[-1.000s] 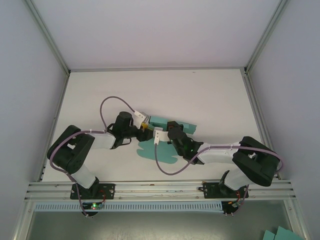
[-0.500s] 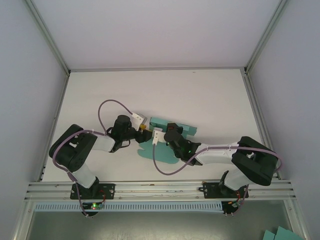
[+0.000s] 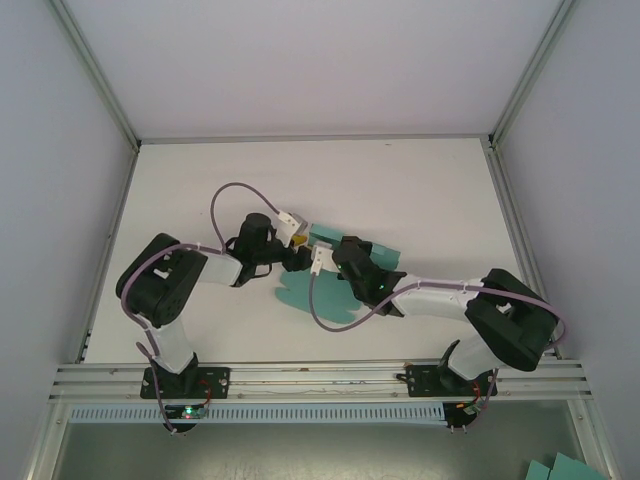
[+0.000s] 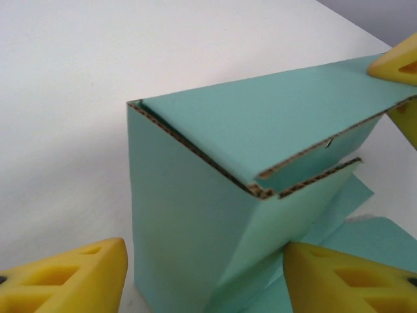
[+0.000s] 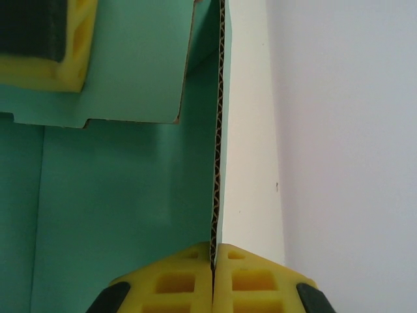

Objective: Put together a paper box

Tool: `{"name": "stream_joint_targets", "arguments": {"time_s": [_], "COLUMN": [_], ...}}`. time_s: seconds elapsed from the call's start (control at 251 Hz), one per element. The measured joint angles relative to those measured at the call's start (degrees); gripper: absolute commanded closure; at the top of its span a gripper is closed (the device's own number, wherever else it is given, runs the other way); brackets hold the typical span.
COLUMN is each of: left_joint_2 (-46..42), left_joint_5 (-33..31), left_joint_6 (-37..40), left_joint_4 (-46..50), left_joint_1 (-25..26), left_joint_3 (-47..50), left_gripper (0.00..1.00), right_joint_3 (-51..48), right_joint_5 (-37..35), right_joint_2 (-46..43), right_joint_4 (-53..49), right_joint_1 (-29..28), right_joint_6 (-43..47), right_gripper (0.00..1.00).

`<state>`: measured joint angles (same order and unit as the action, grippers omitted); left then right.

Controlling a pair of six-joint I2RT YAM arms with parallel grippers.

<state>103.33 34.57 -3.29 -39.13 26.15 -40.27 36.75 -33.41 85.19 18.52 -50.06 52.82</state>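
The paper box (image 3: 322, 293) is teal-green corrugated card, partly folded, lying mid-table between the two arms. In the left wrist view two of its walls (image 4: 189, 215) stand up and meet at a corner, with a flap leaning over them. My left gripper (image 4: 205, 253) is open and straddles that corner. Its right finger (image 4: 345, 277) touches the wall, and its left finger (image 4: 65, 277) stands just clear. My right gripper (image 5: 213, 251) is shut on the edge of an upright panel (image 5: 215, 130) of the paper box. In the top view the two grippers (image 3: 297, 243) (image 3: 335, 256) nearly meet over the card.
White table (image 3: 400, 190) stretches behind the box, closed in by pale walls and aluminium rails (image 3: 320, 375) along the near edge. Purple cables loop over both arms. Spare teal sheets (image 3: 560, 468) lie outside the frame at bottom right.
My left arm has swung right and slightly away, bringing its gripper closer around the box corner. The right gripper has kept its grip and shifted slightly with the card.
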Motion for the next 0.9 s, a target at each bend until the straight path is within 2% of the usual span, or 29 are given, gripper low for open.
{"name": "stream_joint_targets", "arguments": {"time_s": [0.076, 0.2, 0.271, 0.503, 0.559, 0.662, 0.69, 0.738, 0.826, 0.902], "left_joint_2": [1.38, 2.71, 2.75, 2.62, 2.19, 1.01, 0.74, 0.35, -0.74, -2.95], "left_joint_5": [0.44, -0.17, -1.22, -3.32, -3.63, -4.94, -5.16, -5.25, -4.92, -4.87], "left_joint_6": [-1.03, -3.17, -3.82, -4.66, -4.68, -4.68, -4.66, -4.63, -4.5, -5.35], "left_joint_4": [-0.13, -0.35, -0.35, -0.52, -0.52, -0.52, -0.48, -0.04, 0.48, 0.7], "left_joint_1": [0.0, -0.07, -0.07, 0.0, 0.0, 0.0, 0.0, 0.0, 0.0, 0.0], "left_joint_3": [-1.57, -3.5, -3.69, -3.58, -3.1, -1.77, -1.51, -1.36, -0.72, 0.87], "left_gripper": [0.52, 0.6, 0.7, 0.72, 0.76, 0.77, 0.74, 0.63, 0.38, 0.32], "right_joint_3": [1.36, 3.39, 4.02, 4.35, 4.07, 3.61, 3.61, 3.61, 3.61, 3.43], "right_joint_5": [1.16, 1.84, 2.12, 3.08, 3.1, 3.91, 4.2, 4.55, 4.92, 5.29], "right_joint_2": [0.35, 1.81, 2.45, 2.64, 2.62, 2.56, 2.47, 2.21, 1.99, 1.97], "right_joint_4": [-2.1, -4.52, -5.09, -5.31, -4.5, -3.06, -2.97, -2.99, -2.64, -1.33], "right_joint_1": [1.11, 2.58, 3.1, 3.8, 3.8, 3.82, 3.85, 3.87, 3.85, 3.78], "right_joint_6": [-0.39, -0.72, -1.09, -1.92, -1.64, -0.76, -0.52, -0.15, 0.83, 2.49], "right_gripper": [1.0, 1.0, 1.0, 1.0, 1.0, 1.0, 1.0, 1.0, 1.0, 1.0]}}
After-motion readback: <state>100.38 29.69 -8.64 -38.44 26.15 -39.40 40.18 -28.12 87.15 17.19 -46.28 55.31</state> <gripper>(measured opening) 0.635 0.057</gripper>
